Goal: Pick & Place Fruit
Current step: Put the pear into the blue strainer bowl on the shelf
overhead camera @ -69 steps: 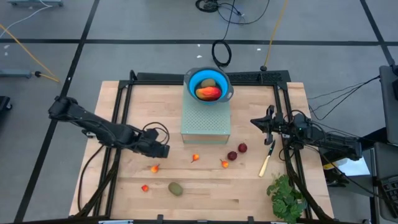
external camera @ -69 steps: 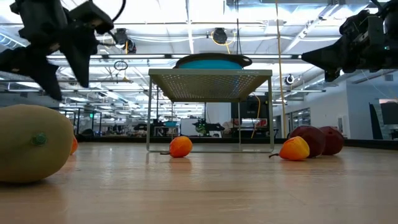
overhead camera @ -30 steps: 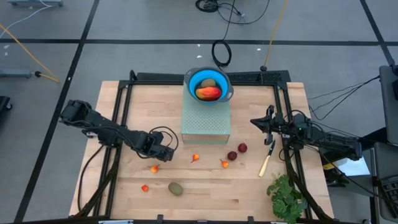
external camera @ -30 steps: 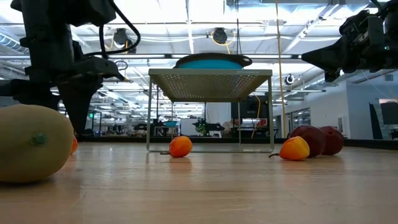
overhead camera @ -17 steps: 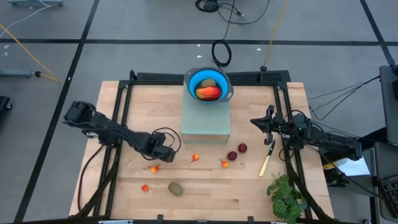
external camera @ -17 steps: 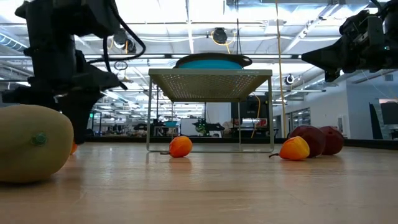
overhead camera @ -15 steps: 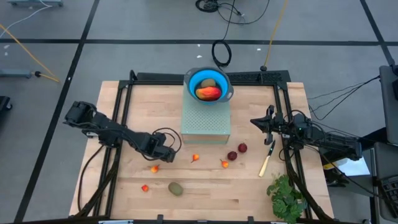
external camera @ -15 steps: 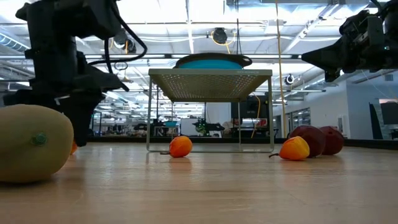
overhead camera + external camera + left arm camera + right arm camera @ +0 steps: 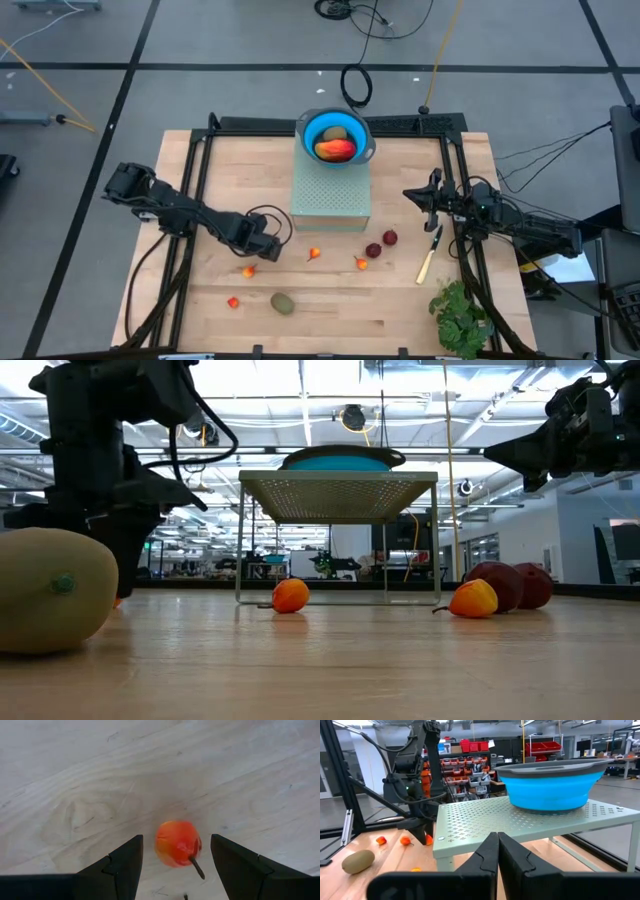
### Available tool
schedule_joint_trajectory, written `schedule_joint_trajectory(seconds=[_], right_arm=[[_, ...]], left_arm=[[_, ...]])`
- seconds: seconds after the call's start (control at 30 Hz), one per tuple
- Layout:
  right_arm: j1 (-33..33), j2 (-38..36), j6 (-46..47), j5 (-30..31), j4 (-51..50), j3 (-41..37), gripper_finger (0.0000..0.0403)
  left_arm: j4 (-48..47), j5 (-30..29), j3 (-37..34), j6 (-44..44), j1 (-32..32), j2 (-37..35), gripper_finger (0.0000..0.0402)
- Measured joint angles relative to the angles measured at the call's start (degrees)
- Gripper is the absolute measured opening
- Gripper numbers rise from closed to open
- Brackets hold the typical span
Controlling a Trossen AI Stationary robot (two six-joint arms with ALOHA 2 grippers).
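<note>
A small orange-red fruit [image 9: 177, 843] lies on the wooden table, left of the middle [image 9: 248, 270]. My left gripper [image 9: 176, 865] points down over it, open, one finger on each side of the fruit with a gap on both. More fruit lies loose: small orange-red pieces [image 9: 314, 253] [image 9: 361, 262] [image 9: 233, 301], two dark red round ones [image 9: 373, 250] [image 9: 389, 237] and a brownish-green oval [image 9: 283, 302]. The blue bowl [image 9: 358, 131] holds an orange-red oblong [image 9: 335, 149] and a green oval. My right gripper [image 9: 497, 852] waits shut at the right, raised and level.
The bowl stands on a pale green perforated rack [image 9: 331, 195] at the table's far middle. A yellow-handled knife [image 9: 429, 257] and a leafy green bunch [image 9: 460, 316] lie at the right. The oval fruit [image 9: 50, 590] fills the low view's left foreground.
My left gripper has come down toward the table over the small orange-red fruit, still open. Over the last half second it has kept still. No fruit has moved.
</note>
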Motion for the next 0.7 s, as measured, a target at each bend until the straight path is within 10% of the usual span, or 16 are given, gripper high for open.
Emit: schedule_joint_trajectory(seconds=[0.47, 0.7], right_arm=[[0.0, 0.0, 0.0, 0.0, 0.0, 0.0, 0.0], [0.0, 0.0, 0.0, 0.0, 0.0, 0.0, 0.0]], left_arm=[[0.0, 0.5, 0.0, 1.6, 0.6, 0.0, 0.0232], [0.0, 0.9, 0.0, 1.4, 0.6, 0.0, 0.0164]])
